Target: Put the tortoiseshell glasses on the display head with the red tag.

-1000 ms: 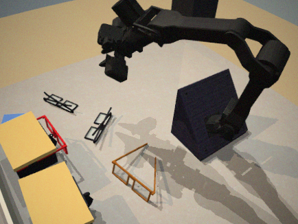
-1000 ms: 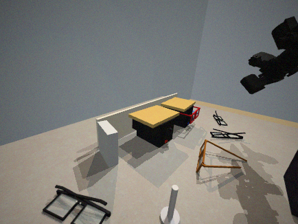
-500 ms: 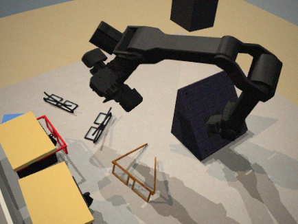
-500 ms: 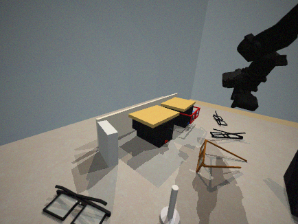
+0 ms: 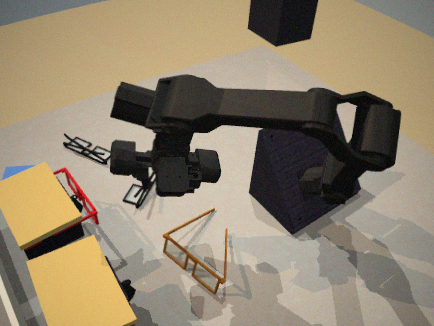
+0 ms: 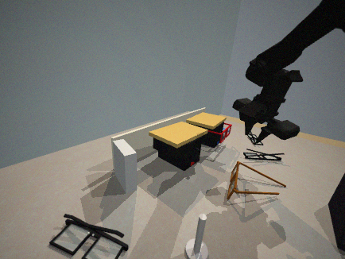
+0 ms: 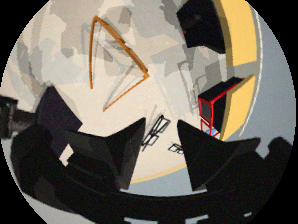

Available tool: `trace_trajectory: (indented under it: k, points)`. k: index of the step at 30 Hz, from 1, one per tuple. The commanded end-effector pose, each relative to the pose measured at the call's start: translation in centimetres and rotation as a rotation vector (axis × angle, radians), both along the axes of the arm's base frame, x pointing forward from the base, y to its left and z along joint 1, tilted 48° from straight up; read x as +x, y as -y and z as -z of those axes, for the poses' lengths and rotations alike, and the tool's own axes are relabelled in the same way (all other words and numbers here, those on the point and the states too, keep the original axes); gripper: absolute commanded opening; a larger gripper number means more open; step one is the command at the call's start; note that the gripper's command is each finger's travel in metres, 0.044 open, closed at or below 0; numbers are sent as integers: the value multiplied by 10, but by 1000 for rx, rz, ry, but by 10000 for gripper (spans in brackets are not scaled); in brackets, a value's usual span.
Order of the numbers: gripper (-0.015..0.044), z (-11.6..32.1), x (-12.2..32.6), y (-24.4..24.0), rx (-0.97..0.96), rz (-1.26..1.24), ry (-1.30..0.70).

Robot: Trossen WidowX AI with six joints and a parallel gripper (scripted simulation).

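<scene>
The tortoiseshell glasses, orange-brown (image 5: 190, 222) (image 6: 261, 174) (image 7: 135, 61), stand on the table, temples spread and pointing away from the heads. The display head with the red tag (image 6: 175, 152) (image 7: 202, 25) is a black block under a yellow top (image 5: 80, 285); its red tag (image 6: 192, 163) is low on its side. The other head (image 6: 211, 138), also yellow-topped, wears red glasses (image 5: 80, 192) (image 6: 226, 133) (image 7: 212, 117). My gripper (image 6: 256, 138) (image 7: 161, 121) is partly open and empty, above the table, beyond the tortoiseshell glasses in the exterior view. Its fingertips are partly hidden in the top view.
Black glasses (image 5: 86, 148) (image 6: 263, 156) lie beyond the tortoiseshell pair, one pair partly behind my gripper. Another black pair (image 6: 89, 234) lies at the front left, near a white post (image 6: 200, 234). A white block (image 6: 125, 167) stands beside the heads. A dark wedge (image 5: 282, 180) (image 7: 57, 122) stands under the arm.
</scene>
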State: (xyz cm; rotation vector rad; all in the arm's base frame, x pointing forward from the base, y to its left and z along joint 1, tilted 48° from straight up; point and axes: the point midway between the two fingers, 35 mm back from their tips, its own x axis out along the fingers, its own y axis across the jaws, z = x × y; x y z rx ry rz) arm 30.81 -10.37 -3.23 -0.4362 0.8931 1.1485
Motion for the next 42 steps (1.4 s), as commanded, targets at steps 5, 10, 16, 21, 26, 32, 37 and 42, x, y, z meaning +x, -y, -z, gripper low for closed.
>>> trace_trajectory:
  k: [5, 10, 16, 21, 26, 32, 37, 42]
  points:
    - [200, -34, 6, -77, 152, -625, 339]
    - [200, -32, 2, -75, 152, -625, 339]
    - [200, -33, 2, -75, 152, -625, 339]
    - [174, -33, 2, -75, 152, -625, 339]
    - [120, -33, 2, -75, 152, -625, 339]
    - [120, -33, 2, -75, 152, -625, 339]
    - [120, -31, 2, -77, 152, -625, 339]
    - [120, -26, 3, -83, 151, -624, 339]
